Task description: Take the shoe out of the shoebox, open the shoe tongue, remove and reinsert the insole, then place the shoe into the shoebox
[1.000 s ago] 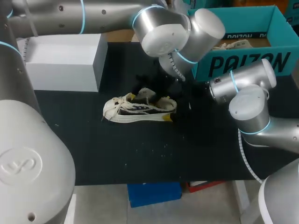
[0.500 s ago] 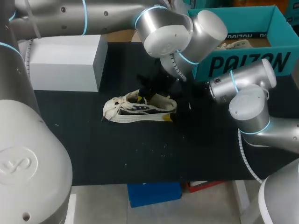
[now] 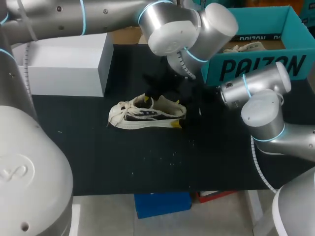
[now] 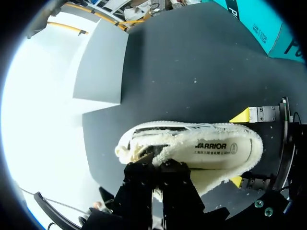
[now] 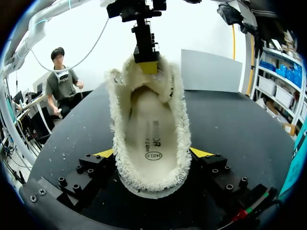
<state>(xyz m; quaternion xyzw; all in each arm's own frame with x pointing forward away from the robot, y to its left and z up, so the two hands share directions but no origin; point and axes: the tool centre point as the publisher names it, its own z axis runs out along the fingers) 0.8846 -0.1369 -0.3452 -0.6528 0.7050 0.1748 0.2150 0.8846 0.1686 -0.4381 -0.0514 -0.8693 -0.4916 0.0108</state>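
The shoe (image 3: pixel 145 114) stands on its sole on the dark table (image 3: pixel 147 167), out of the teal shoebox (image 3: pixel 256 66), which is well apart on our right. Its fleecy insole (image 5: pixel 152 129) lies flat inside. Our right gripper (image 5: pixel 152 154) is clamped on the heel, one yellow tip pressed against each side. Our left gripper (image 4: pixel 157 168) sits at the front of the opening and appears to pinch the top of the tongue (image 5: pixel 144 79) between closed fingers. We judge the tongue-opening step to be in hand, and the weak spot is that pinch. It seems to take only the edge of the soft pile, so a pull toward the toe could let the tongue slip free and flop over the opening. A pull that is too hard or too steep could drag or tip the whole shoe, twisting it in the heel grip. The laces (image 3: pixel 115 114) bunched at the toe may also limit how far the tongue folds. The white box (image 3: pixel 69 64) near our left arm could crowd a wide swing.
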